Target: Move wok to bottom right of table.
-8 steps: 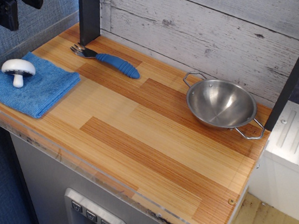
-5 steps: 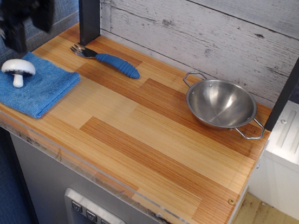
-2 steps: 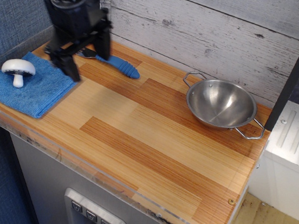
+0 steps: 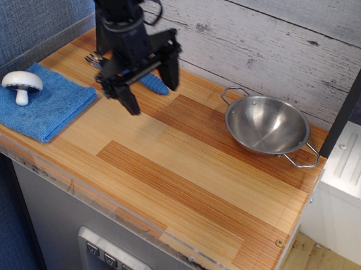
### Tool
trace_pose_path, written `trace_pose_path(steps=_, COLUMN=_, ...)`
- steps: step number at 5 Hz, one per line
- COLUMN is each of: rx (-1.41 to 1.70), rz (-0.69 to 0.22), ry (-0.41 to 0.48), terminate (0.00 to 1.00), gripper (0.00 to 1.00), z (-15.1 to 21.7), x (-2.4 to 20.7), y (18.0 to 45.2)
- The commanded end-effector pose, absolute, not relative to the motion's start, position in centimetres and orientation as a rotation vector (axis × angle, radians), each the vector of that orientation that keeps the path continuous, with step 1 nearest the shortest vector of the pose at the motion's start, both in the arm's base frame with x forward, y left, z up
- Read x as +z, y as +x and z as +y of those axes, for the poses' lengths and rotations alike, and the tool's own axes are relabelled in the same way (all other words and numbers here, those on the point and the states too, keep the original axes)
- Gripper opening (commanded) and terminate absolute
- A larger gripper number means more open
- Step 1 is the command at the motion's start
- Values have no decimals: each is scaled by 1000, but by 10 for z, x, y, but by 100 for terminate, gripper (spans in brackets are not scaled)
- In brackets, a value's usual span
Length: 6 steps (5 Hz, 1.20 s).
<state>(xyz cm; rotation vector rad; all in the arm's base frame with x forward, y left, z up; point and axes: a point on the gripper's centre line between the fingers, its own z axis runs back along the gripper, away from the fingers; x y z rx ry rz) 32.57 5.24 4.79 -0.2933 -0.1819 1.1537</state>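
Observation:
The wok (image 4: 267,124) is a shiny steel bowl with two wire loop handles. It sits upright at the back right of the wooden table (image 4: 180,188), close to the white plank wall. My black gripper (image 4: 152,90) hangs above the back middle of the table, well to the left of the wok. Its two fingers (image 4: 131,99) are spread apart and hold nothing.
A blue cloth (image 4: 39,101) with a white toy mushroom (image 4: 22,83) lies at the left front. A blue-handled fork (image 4: 150,82) lies behind the gripper, partly hidden. A dark post (image 4: 359,78) stands right of the wok. The table's front edge (image 4: 123,223) is clear acrylic.
My gripper has swept in from the far upper left, across the cloth and fork, toward the middle of the table. The wok, mushroom and cloth have not moved.

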Motion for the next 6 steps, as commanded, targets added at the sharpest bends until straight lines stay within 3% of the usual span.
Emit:
trace_pose_path(steps=1, rx=905, rz=-229, ry=-391, terminate=0, gripper=100, z=21, x=50, y=338)
trace_pose_path(steps=4, rx=590, rz=-270, ry=-501, terminate=0, gripper=100, z=-8, x=44, y=353)
trace_pose_path(steps=6, rx=480, rz=-280, ry=-517, terminate=0, gripper=100, z=-20, x=44, y=354)
